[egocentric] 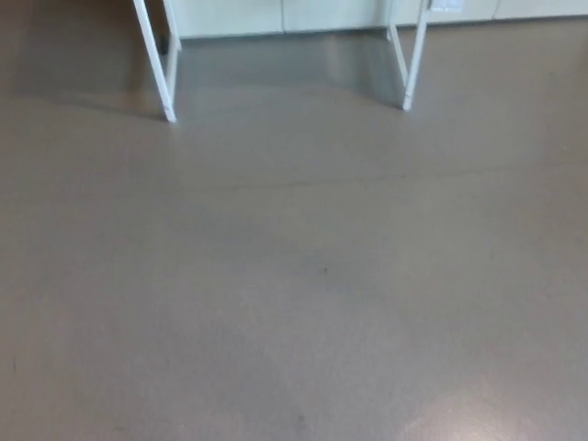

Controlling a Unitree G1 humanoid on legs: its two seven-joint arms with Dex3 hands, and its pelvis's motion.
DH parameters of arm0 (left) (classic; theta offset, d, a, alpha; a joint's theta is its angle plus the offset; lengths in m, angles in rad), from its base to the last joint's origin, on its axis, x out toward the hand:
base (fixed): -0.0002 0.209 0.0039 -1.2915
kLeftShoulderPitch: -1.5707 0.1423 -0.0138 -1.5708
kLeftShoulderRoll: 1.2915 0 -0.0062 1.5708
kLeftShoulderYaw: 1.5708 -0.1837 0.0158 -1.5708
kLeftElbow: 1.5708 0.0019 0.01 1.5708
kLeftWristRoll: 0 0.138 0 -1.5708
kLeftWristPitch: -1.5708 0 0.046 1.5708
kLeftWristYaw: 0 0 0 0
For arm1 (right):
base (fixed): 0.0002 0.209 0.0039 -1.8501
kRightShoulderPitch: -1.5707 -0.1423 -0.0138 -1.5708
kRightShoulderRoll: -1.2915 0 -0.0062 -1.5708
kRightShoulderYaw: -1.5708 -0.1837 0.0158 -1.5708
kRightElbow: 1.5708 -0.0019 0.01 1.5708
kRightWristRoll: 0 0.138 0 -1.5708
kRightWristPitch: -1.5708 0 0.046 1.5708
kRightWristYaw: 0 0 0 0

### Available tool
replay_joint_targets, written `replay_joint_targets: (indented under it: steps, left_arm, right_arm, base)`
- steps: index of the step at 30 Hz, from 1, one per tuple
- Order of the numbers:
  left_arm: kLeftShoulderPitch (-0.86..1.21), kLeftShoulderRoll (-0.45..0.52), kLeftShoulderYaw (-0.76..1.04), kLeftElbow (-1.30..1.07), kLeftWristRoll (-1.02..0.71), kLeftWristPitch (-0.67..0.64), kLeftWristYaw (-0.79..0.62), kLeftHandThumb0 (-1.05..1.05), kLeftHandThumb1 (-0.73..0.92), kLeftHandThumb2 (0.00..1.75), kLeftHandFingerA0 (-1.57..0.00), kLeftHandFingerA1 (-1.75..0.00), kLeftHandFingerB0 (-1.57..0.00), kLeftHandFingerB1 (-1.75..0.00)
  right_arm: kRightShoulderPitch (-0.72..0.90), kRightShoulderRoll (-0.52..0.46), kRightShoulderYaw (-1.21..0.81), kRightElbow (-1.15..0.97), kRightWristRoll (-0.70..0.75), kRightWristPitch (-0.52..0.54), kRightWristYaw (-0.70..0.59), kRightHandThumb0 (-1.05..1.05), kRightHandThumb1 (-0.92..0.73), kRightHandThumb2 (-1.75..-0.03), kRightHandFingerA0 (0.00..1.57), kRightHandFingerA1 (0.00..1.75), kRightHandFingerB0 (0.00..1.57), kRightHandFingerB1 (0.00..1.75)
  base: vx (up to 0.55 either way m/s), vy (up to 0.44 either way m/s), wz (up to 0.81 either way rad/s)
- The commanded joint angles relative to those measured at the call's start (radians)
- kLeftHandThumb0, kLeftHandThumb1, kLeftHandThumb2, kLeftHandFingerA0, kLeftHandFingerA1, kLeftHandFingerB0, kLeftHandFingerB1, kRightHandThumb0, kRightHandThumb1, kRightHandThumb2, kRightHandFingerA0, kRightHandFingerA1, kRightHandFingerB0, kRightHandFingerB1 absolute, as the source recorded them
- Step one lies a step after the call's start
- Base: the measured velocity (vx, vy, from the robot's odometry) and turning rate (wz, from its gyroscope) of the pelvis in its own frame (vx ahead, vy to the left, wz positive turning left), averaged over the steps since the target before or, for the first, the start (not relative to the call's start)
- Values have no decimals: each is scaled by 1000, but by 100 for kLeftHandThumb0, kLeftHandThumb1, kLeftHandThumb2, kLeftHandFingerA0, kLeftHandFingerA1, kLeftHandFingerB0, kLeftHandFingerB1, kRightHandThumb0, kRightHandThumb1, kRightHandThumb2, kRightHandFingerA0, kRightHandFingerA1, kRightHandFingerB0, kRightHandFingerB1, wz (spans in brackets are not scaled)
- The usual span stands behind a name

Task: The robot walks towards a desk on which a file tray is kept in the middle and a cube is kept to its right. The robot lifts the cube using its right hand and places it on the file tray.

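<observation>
Grey-brown floor [294, 303] fills nearly the whole head view, with a soft glare patch at the lower right. White desk legs [412, 64] stand on it at the top edge, with white cabinet doors [276, 14] behind them. The tabletop, file tray and cube lie above the frame, so the cube's position cannot be confirmed. Neither robot hand shows, so whether it is open or closed cannot be told. Judged stage: the approach walk, with grasping not yet possible because the desk is well apart.
</observation>
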Motion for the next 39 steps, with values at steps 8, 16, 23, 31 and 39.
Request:
replay_joint_targets:
  steps: [8, 16, 23, 31, 39]
  left_arm:
    - [-8, 89, 57, 88, -56, -26, -199, -100, 86, 63, -15, -92, -16, -78]
    - [3, 103, 46, 108, -39, -59, -246, -104, 87, 66, 0, -78, -5, -73]
    - [-7, 104, 62, 113, -75, -44, -262, -105, 60, 101, -6, -76, -7, -70]
    - [0, 101, 39, 104, -31, -57, -187, -99, 64, 117, -5, -70, -11, -68]
    - [-8, 93, 57, 123, -49, -54, -164, -105, 60, 95, -18, -80, -12, -70]
  right_arm:
    - [-14, -112, -62, -1, 54, -103, 136, -101, -61, -75, 13, 43, 5, 19]
    - [-3, -149, 63, 9, -149, -180, 88, -89, -67, -111, 2, 46, 9, 30]
    - [-16, -71, -207, 63, 115, -119, 219, -77, -48, -92, 10, 49, 0, 20]
    - [-27, -60, -267, 108, 148, -161, 273, -74, -47, -90, 8, 45, 1, 28]
    - [-23, -61, -245, 110, 119, -173, 241, -77, -49, -93, 12, 47, 0, 30]
  base:
    - [19, 56, -6]
    - [231, 251, -8]
    - [277, -113, 11]
    - [372, -202, 15]
    - [331, 15, -9]
